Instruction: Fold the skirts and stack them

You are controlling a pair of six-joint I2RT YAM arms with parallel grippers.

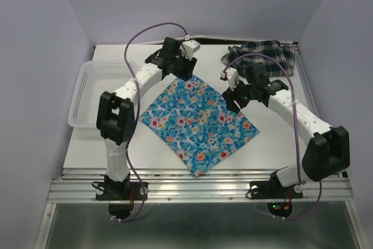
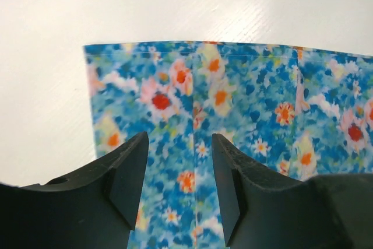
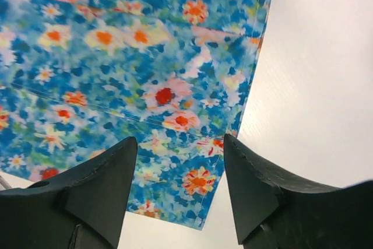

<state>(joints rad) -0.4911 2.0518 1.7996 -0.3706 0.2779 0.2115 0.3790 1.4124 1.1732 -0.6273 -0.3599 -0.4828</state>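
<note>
The white table (image 1: 274,153) carries every item noted below.

The floral skirt (image 1: 195,123) is the largest item on it. It lies spread flat at the centre of the table, turned like a diamond, with one corner pointing at the near edge between the two arm bases.

The white lattice basket (image 1: 81,94) sits at the left side of the table. It is apart from the floral skirt and outboard of the left arm.

The plaid skirt (image 1: 265,53) lies bunched at the far right corner of the table, beyond the right arm. It is apart from the floral skirt.

The left gripper (image 1: 185,65) stands over the far corner of the floral skirt. In the left wrist view its jaws are parted (image 2: 179,144) with nothing clamped. The floral skirt (image 2: 245,97) lies flat beneath and ahead of the fingers (image 2: 125,173). Its straight hem runs crosswise just beyond them and its corner is off to the left.

The right gripper (image 1: 234,93) stands over the far right edge of the same skirt. In the right wrist view its jaws (image 3: 179,144) are likewise apart and hold nothing. The floral skirt (image 3: 116,74) fills the view ahead and to the left. Its side edge runs away on the right, with a corner between the fingers (image 3: 99,190).
</note>
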